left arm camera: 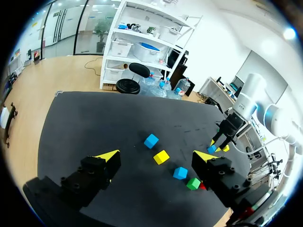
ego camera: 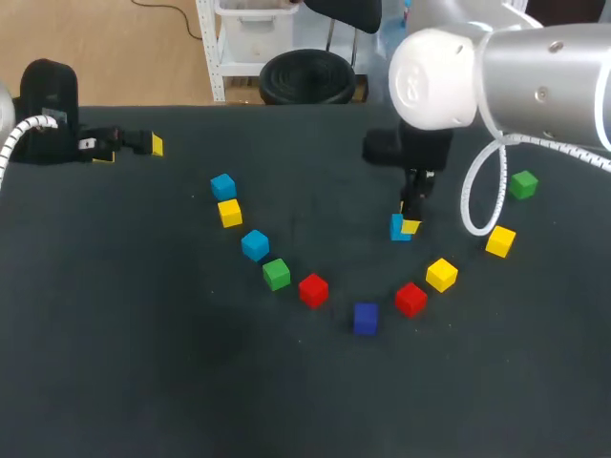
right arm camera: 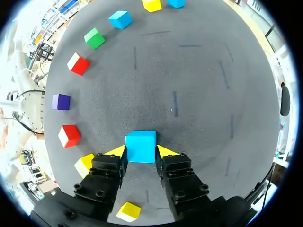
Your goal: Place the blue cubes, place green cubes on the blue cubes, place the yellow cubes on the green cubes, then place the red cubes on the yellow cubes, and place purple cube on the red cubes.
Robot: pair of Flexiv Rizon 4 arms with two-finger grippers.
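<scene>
My right gripper [ego camera: 409, 225] stands upright over the table's middle right, its yellow tips pressed on two sides of a light blue cube [ego camera: 398, 227] that sits on the black mat. The right wrist view shows that cube [right arm camera: 140, 146] squeezed between the fingers [right arm camera: 116, 151]. Two more light blue cubes [ego camera: 222, 186] [ego camera: 255, 244] lie at the left with a yellow cube [ego camera: 229, 212] between them. A green cube [ego camera: 276, 274], two red cubes [ego camera: 313, 289] [ego camera: 410, 299] and a purple cube [ego camera: 366, 318] form an arc nearer the front. My left gripper [ego camera: 143, 145] is open at the far left, holding nothing.
Two yellow cubes [ego camera: 441, 274] [ego camera: 500, 240] and a second green cube [ego camera: 522, 184] lie to the right of my right gripper. The right arm's white cable [ego camera: 473, 196] loops down beside it. The black mat [ego camera: 143, 363] covers the whole table.
</scene>
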